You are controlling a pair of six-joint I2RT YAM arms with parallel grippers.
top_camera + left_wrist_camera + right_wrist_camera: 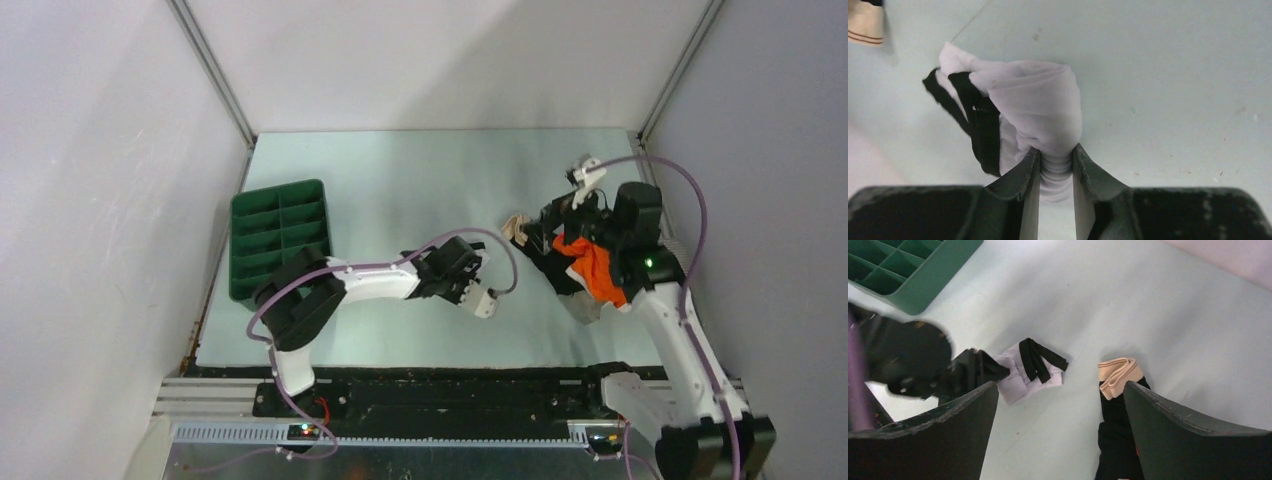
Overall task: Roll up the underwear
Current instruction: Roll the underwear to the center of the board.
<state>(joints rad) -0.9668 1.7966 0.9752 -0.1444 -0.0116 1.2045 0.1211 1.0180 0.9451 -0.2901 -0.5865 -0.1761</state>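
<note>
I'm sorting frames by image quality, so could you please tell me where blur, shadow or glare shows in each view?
Top external: evenly lit and sharp, only faint shadows on the table, no glare. Left wrist: the white underwear is crisp; the left gripper at the lens is dark and soft. Right wrist: the left arm looks smeared; the right gripper is dark.

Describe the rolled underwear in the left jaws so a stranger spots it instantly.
Start at the green divided tray on the left of the table, then follow the left arm toward the middle. Its jaws pinch a small rolled bundle of pale lilac cloth with a black band draped on one side. Unlike the black, orange and beige heap on the right, it sits alone.
</note>
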